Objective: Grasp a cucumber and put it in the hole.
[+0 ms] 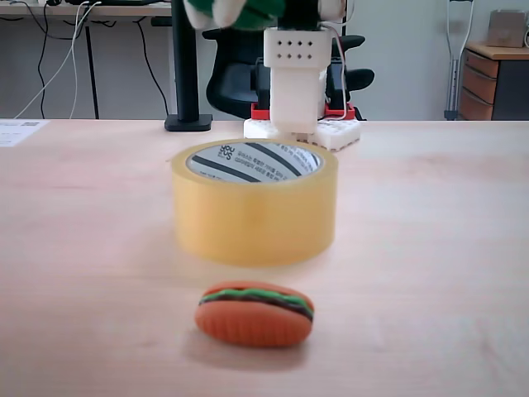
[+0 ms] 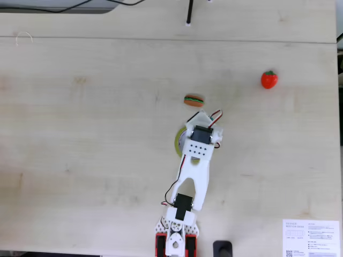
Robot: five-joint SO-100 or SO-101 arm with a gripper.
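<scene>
The toy hamburger is left alone up front while the cucumber, pinched in the gripper, should be centred over the tape roll's hole before it's let go.

The white inner core of the tape roll carries black print, too blurred to read; the sheet likewise.

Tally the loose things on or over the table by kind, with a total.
Toy burger: 1
Toy strawberry: 1
Tape roll: 1
Paper sheet: 1
Green thing up at the end effector, cut off by the frame's top edge: 1
Total: 5
</scene>
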